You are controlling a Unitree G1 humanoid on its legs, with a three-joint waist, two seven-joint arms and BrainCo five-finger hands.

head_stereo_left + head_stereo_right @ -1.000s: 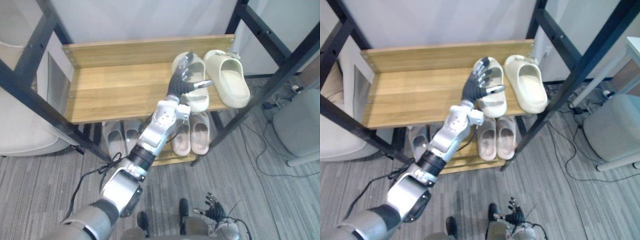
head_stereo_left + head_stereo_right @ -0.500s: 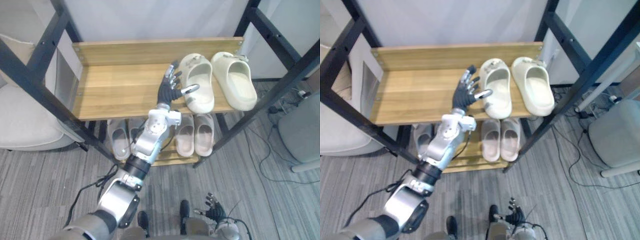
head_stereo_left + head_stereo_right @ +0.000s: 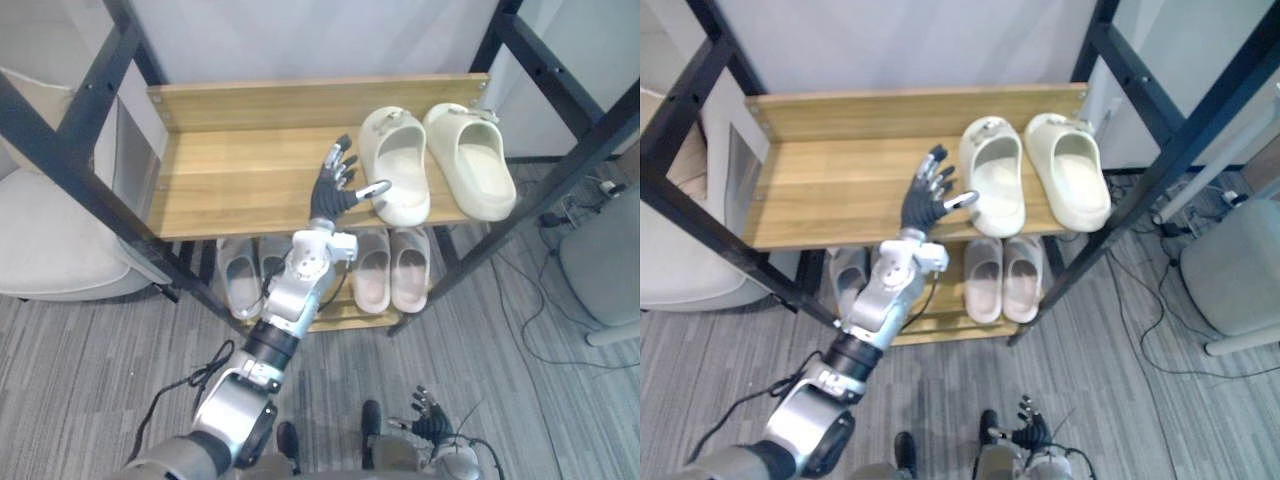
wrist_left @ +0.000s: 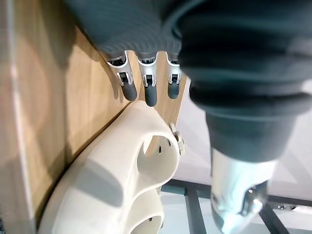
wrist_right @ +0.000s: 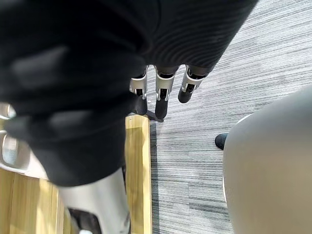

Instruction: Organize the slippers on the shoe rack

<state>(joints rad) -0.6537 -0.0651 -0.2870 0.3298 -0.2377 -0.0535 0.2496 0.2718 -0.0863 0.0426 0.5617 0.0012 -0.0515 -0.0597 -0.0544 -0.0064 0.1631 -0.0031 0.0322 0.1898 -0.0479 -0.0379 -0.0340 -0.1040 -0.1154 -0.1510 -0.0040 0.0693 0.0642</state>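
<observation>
Found cream slippers (image 3: 398,182) paired at the right end of the top shelf (image 3: 230,175), left hand (image 3: 335,192) beside them spread wide and empty; judged nearly done

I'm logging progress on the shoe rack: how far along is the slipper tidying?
Looks done: two cream slippers sit side by side on the top shelf; two more pairs line the lower shelf. In hand: nothing; the left hand is open beside the cream pair, the right hand hangs low. Left: probably only pulling the arm back.
</observation>
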